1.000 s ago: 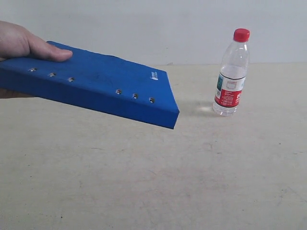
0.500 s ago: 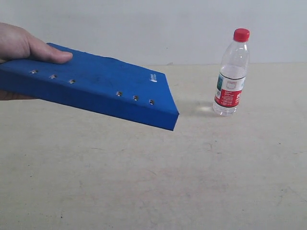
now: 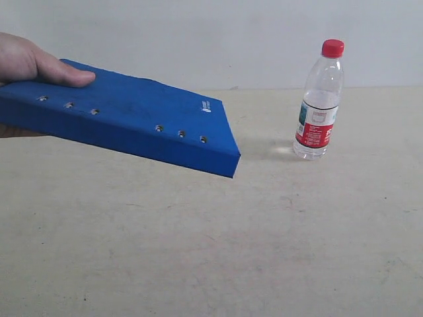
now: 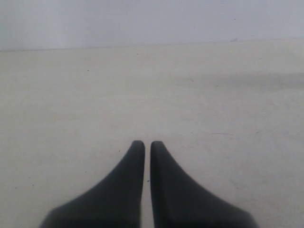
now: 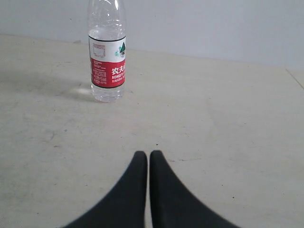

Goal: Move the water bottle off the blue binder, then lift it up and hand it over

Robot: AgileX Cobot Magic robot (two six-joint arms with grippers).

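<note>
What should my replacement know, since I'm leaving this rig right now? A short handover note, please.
The left tool is shut and empty, above the beige table.
The right tool is shut and empty, apart from the small clear plastic water bottle with the red cap.
The bottle stands upright on the table, off the binder.
The flat deep-blue ring binder is clear of the table, tilted, gripped at one end by a person's hand.
Done: the bottle is off, and the binder appears handed over.
Left: probably only confirming the person has it.
</note>
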